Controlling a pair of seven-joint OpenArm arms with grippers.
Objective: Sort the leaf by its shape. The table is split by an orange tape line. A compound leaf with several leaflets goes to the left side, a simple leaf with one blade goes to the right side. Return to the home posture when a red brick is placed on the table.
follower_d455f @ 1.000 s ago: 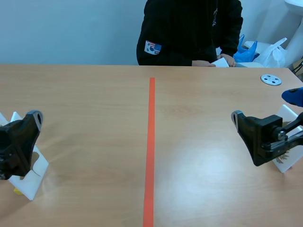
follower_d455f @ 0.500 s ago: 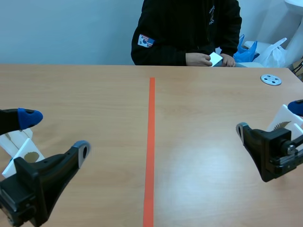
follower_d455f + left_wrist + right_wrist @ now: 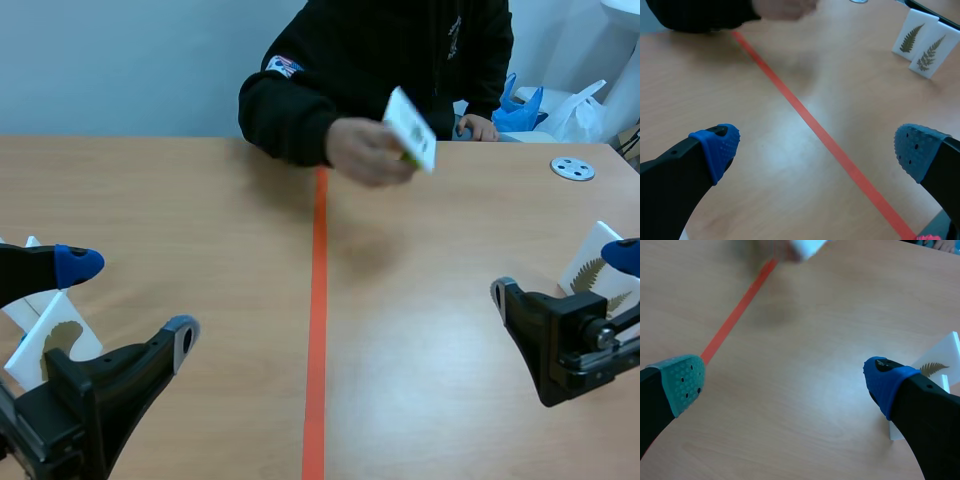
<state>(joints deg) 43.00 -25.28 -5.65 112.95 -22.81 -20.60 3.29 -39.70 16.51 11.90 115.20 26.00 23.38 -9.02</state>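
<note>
The left pincer hangs low over the near left of the surface, its fingers spread wide and gripping nothing. The right pincer sits at the near right, likewise released and empty. The leaf card is off the surface, tilted in a person's hand above the far end of the orange tape line. It is well ahead of both pincers and just to the right of the line. Its print looks greenish, but the leaf shape cannot be told. A standing card with a brown leaf is beside the left pincer. A fern card stands just behind the right pincer's blue-tipped finger.
</note>
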